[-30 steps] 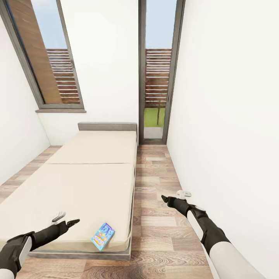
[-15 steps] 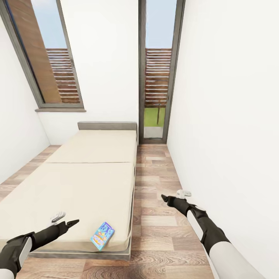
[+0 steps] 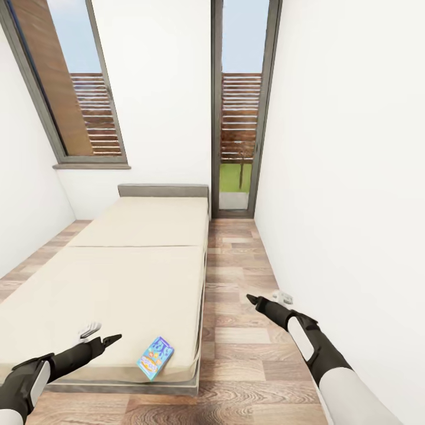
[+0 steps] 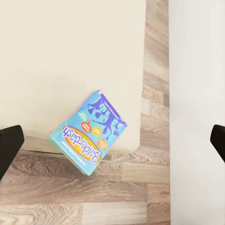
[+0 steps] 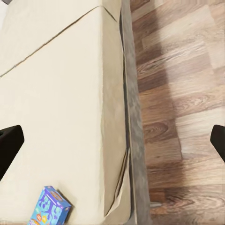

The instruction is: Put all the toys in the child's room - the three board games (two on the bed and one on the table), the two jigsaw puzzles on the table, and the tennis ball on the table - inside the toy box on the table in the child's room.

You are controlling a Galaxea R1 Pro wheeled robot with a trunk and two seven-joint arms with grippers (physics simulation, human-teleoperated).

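Cream bed [image 3: 136,265] on wood-plank floor [image 3: 236,277] holds blue board game [image 3: 156,358]; both fingers apart.

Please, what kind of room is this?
Most likely a bedroom: a large bed with cream cover and grey padded headboard fills it, a small blue printed game box lies on its corner, and the wood-plank floor runs beside white walls.

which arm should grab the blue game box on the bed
Left. The left tool hovers over the bed close beside the blue game box, open with the box in its wrist view. The right tool hangs over the floor, farther off.
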